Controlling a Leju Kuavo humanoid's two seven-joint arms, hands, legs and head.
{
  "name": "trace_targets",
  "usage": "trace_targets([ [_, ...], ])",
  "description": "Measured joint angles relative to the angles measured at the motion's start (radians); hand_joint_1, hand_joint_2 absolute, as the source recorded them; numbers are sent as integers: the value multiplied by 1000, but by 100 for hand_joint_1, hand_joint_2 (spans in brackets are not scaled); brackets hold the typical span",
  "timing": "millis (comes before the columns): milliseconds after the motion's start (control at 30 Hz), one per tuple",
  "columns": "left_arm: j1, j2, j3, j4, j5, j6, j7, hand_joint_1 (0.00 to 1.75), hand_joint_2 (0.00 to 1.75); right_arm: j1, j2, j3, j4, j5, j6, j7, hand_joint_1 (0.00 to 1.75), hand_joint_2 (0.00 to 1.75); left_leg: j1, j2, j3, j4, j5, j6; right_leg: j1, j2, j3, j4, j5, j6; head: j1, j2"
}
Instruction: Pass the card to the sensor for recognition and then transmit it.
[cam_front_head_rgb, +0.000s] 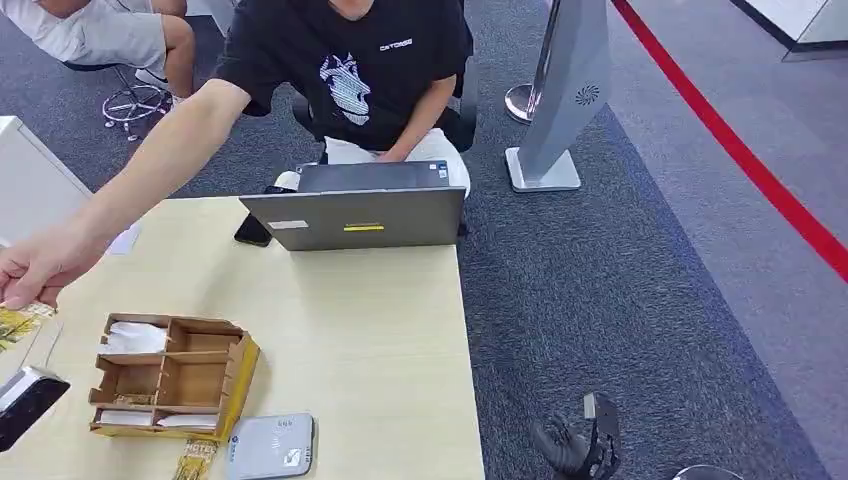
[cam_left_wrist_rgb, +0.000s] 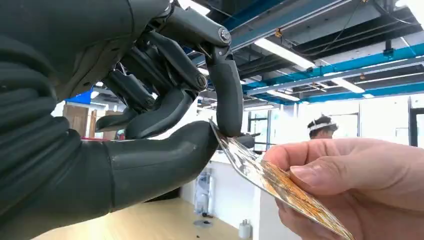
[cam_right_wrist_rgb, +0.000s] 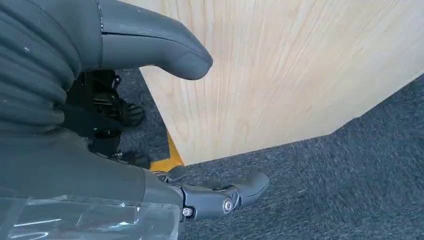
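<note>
Pale wood-grain laminate covers the bench (cam_front_head_rgb: 380, 330), flat and smooth, with dark looped carpet beside it. On it, from largest down: a grey laptop (cam_front_head_rgb: 355, 215), a cardboard organiser (cam_front_head_rgb: 170, 378) split into compartments, and a white rounded sensor (cam_front_head_rgb: 270, 446) near the front edge.

At the bench's left edge a person's hand (cam_left_wrist_rgb: 360, 185) grips the card (cam_left_wrist_rgb: 272, 182) on 1 end, while the left hand (cam_left_wrist_rgb: 200, 130) pinches the other corner between thumb and a dark finger. The card looks thin, stiff and glossy with a gold print, so I judge it light and slippery; a flat pinch well in from the edge should hold better than a corner grip.

The right hand (cam_right_wrist_rgb: 150, 150) hangs by the bench's side, holding nothing, fingers loosely apart.
</note>
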Motion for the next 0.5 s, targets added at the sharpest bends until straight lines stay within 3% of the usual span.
trace_targets([
  [33,0,0,0,2,2,0,0,147,175,0,0,0,0,0,0,0,0,175,0,0,0,0,0,0,0,0,0,0,0,0,0,0],
  [67,0,0,1,3,5,0,0,35,175,0,0,0,0,0,0,0,0,175,0,0,0,0,0,0,0,0,0,0,0,0,0,0],
  [100,0,0,1,3,8,0,0,0,175,0,0,0,0,0,0,0,0,175,0,0,0,0,0,0,0,0,0,0,0,0,1,0],
  [500,8,-6,5,8,10,0,0,0,175,0,0,3,0,0,0,0,0,175,0,0,0,0,0,0,0,0,0,0,0,0,0,0],
])
